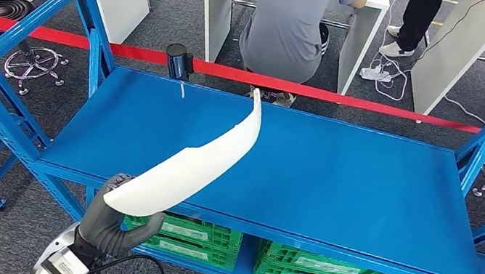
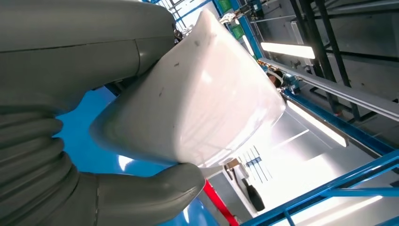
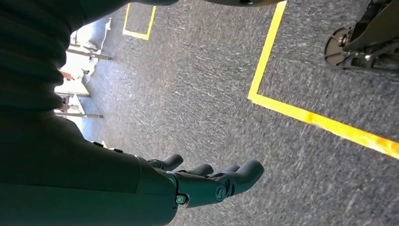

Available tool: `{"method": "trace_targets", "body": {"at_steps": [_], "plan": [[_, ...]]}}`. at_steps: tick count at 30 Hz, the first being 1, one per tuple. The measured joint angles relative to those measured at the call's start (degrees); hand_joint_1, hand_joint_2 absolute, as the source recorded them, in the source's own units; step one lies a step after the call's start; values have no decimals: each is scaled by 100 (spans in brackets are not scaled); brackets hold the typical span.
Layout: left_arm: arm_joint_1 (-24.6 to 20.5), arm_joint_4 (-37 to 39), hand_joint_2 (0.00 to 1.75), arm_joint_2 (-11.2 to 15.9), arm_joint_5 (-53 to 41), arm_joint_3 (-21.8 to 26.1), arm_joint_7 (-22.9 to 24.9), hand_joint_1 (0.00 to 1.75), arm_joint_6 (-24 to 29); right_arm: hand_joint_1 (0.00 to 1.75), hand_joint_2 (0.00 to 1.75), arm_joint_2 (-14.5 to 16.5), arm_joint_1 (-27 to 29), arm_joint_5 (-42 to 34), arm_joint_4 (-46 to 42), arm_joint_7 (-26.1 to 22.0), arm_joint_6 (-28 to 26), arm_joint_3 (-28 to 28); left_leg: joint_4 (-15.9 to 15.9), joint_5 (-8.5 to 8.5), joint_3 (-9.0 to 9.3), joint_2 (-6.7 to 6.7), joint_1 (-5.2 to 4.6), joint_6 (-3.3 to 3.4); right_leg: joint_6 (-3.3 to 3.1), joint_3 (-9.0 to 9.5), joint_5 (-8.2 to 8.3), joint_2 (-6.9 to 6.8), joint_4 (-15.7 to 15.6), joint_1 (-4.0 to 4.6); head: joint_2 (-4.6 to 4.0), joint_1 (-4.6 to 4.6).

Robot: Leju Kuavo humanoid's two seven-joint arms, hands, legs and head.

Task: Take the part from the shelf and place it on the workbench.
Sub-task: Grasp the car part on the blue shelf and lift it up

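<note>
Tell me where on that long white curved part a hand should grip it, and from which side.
Grip the wide blunt end of the white part, from the near side, as the left hand does; the far end tapers to a thin tip.

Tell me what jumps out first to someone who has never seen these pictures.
First comes the long curved white part, gripped at its lower end by the left hand and rising over the front edge of the bright blue shelf. Behind the shelf a red barrier tape runs across, with a seated person in grey beyond it. The right hand hangs over grey carpet marked with yellow floor lines, holding nothing.
</note>
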Motion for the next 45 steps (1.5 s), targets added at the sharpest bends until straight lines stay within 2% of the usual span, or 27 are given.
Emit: {"method": "trace_targets", "body": {"at_steps": [5,11,19,25,27,29,31,32,33,34,36,37,38,42,43,45], "plan": [[-30,-5,175,-11,115,1,-15,175,-325,0,175,0,2,29,0,-422,235,0,0,0,0,0,0,0,0,0,0,0,0,0,0,0],[-37,-32,175,-15,696,5,-113,175,-1192,0,175,-1,3,20,2,-896,260,0,1,0,-1,0,-1,0,1,1,1,-1,-1,-8,0,0],[-57,-32,175,-7,915,32,-116,175,-1358,0,175,-4,2,17,2,-1056,121,0,6,-4,-1,0,-33,12,14,1,9,-1,-3,-42,0,0],[-158,18,175,-9,879,64,-116,175,-1385,0,175,20,-1,192,2,-887,-312,0,15,-1,-11,-3,-77,79,72,4,35,-6,-16,-84,0,-1],[-184,29,175,-22,858,68,-116,175,-1388,0,175,34,-8,146,2,-918,-513,-2,-44,50,9,2,-45,130,104,-11,3,-1,21,-81,0,-2],[-211,40,175,-51,837,71,-114,175,-1395,0,175,37,-13,69,2,-941,-614,-4,-103,102,23,11,2,177,131,-171,-248,16,391,-75,0,30],[-227,66,175,-74,828,72,-109,175,-1399,0,175,37,-11,33,2,-947,-647,-4,-101,112,2,15,8,191,162,-509,-638,25,1137,-91,0,73],[-229,83,175,-80,826,72,-106,175,-1401,0,175,37,-7,25,2,-949,-651,-4,-92,113,-9,15,11,188,179,-652,-757,25,1452,-103,0,85],[-234,102,175,-84,821,72,-101,175,-1402,0,175,37,-2,16,2,-953,-651,-4,-79,111,-18,14,17,178,194,-710,-772,24,1591,-114,0,89],[-247,123,175,-88,812,72,-90,175,-1406,0,175,34,2,6,2,-956,-653,-4,-61,105,-24,11,29,159,208,-650,-674,24,1492,-128,0,92],[-310,172,175,-107,798,73,-48,175,-1431,0,175,31,-1,-34,2,-963,-659,-5,0,79,-34,-2,63,93,236,-256,-337,24,760,-163,0,102],[-355,197,175,-117,801,74,-21,175,-1450,0,175,31,-8,-70,1,-964,-652,-7,41,62,-46,-12,68,48,226,-79,-212,39,414,-163,0,113],[-402,221,175,-128,811,75,3,175,-1473,0,175,32,-13,-120,1,-964,-630,-10,70,53,-59,-21,65,0,197,28,-150,55,196,-160,0,116],[-530,315,175,-150,861,75,34,175,-1528,0,175,31,-16,-258,0,-874,-441,-34,77,58,-94,-31,75,-157,-6,-2,-94,80,129,-125,0,92],[-553,337,175,-151,870,75,35,175,-1543,0,175,29,-18,-246,0,-828,-366,-37,159,-27,-131,-26,83,-184,-53,-24,-67,75,117,-128,0,79],[-606,388,175,-151,879,65,34,175,-1576,0,175,24,-21,-224,0,-728,-185,-37,678,-421,-332,-16,90,-218,-119,-88,-11,59,103,-128,0,31]]}}
